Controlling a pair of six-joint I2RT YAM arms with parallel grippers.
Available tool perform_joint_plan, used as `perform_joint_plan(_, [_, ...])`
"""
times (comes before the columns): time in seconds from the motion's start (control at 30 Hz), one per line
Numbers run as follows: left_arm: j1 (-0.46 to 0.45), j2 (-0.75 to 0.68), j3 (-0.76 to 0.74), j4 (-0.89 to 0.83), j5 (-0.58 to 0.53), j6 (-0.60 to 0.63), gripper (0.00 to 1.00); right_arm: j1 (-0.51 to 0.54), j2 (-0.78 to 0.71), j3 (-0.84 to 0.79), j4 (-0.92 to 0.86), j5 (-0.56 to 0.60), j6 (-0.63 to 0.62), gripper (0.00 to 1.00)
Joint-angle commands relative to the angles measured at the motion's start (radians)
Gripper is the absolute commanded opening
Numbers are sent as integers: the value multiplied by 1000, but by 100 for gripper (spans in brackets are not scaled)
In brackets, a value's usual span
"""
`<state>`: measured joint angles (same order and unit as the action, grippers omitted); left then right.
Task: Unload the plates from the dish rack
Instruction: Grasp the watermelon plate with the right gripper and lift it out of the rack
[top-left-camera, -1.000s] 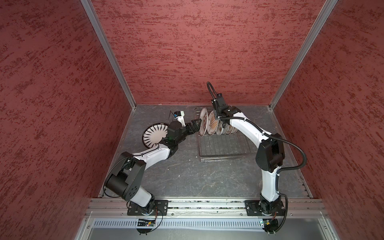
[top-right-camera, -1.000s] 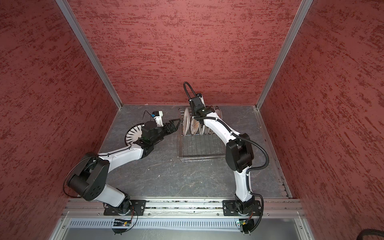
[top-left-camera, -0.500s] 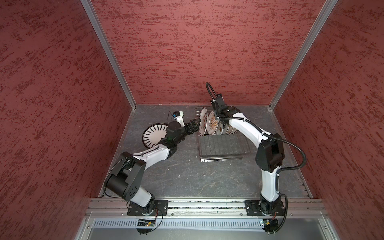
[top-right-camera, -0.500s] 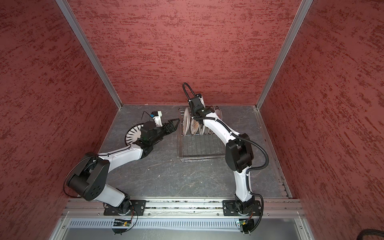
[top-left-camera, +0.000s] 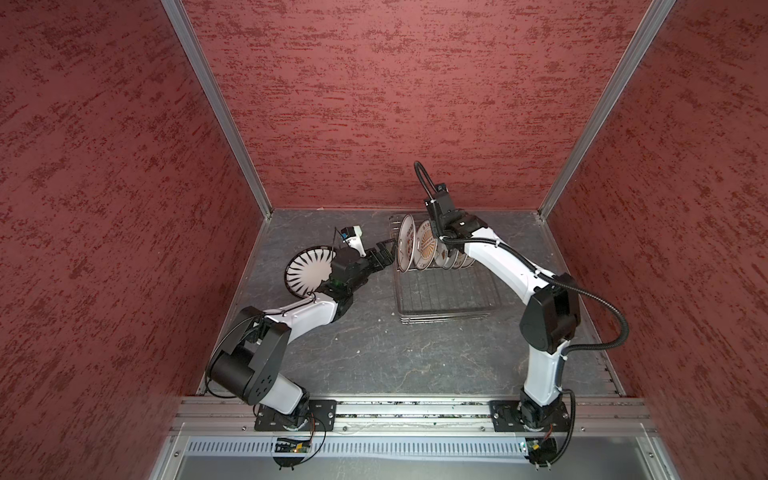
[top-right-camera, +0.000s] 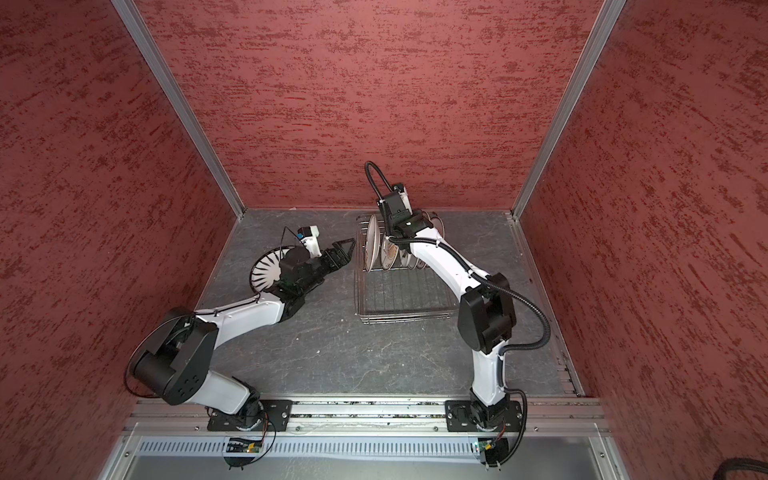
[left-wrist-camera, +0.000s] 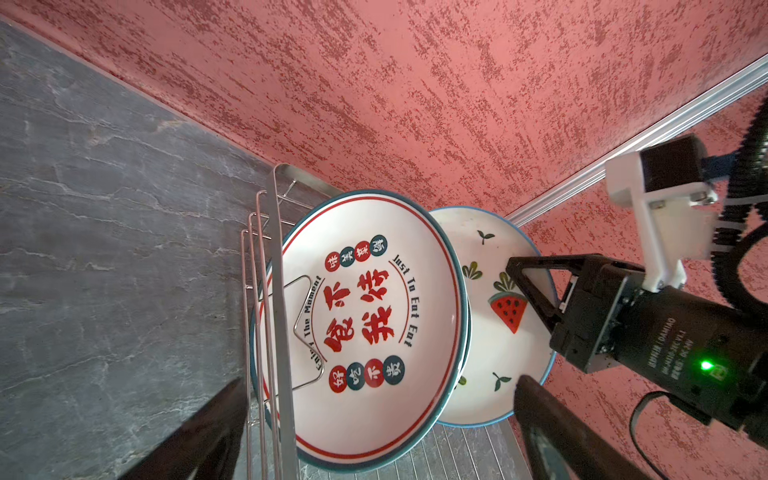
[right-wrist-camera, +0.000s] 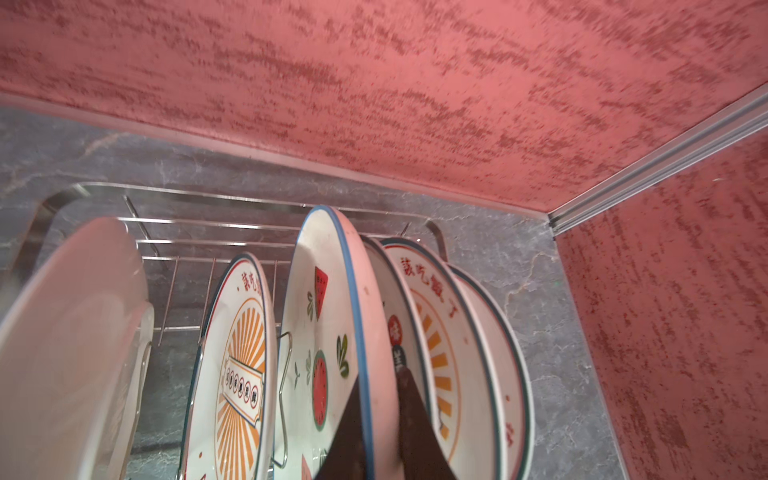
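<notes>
Several round white dark-rimmed plates (top-left-camera: 424, 249) stand on edge, packed close together at the far end of the rectangular silver wire dish rack (top-left-camera: 449, 293). The rack sits on the dark grey stone-patterned bench (top-left-camera: 374, 357), right of centre in both top views.

The right fingers (right-wrist-camera: 415, 432) are clenched on the upper rim of the blue-rimmed watermelon plate (right-wrist-camera: 322, 332), white with red slices and green leaves, one finger on each face. It is third in the row counted from the left end, and in the right wrist view its top edge stands higher than its neighbours'. Just left of it is the sunburst plate (right-wrist-camera: 241, 374), white with orange rays. The red-character plate (left-wrist-camera: 365, 316), white with big red characters and the words "Just To Eat Eat", stands at the row's left end. Its printed face looks toward the left arm.

The left fingers (left-wrist-camera: 199, 436) are released, spread wide and holding nothing, just beside the rack's left end. In the left wrist view the red-character plate shows between them. Whether they touch the wire I cannot tell.

One more, the round white striped plate (top-left-camera: 305, 272) with black radial lines, lies flat on the bench left of the rack and apart from it. The left arm's wrist partly covers it. Red textured walls (top-left-camera: 374, 104) close three sides.
</notes>
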<state>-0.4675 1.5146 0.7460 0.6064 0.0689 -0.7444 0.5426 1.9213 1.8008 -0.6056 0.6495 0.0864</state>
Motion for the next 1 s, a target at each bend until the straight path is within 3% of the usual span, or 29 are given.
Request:
perform_joint_plan(0.0, [-5, -30, -6, 29, -6, 10, 99, 16, -98, -4, 132, 63, -17, 5])
perform_joint_plan(0.23, [-13, -36, -37, 127, 28, 25, 99, 46, -163, -75, 197, 107, -36, 5])
perform_joint_plan(0.53, [-38, -89, -27, 87, -21, 73, 99, 72, -351, -230, 318, 68, -36, 4])
perform_joint_plan(0.97, [-79, -127, -10, 65, 27, 177, 99, 93, -582, -401, 368, 94, -4, 3])
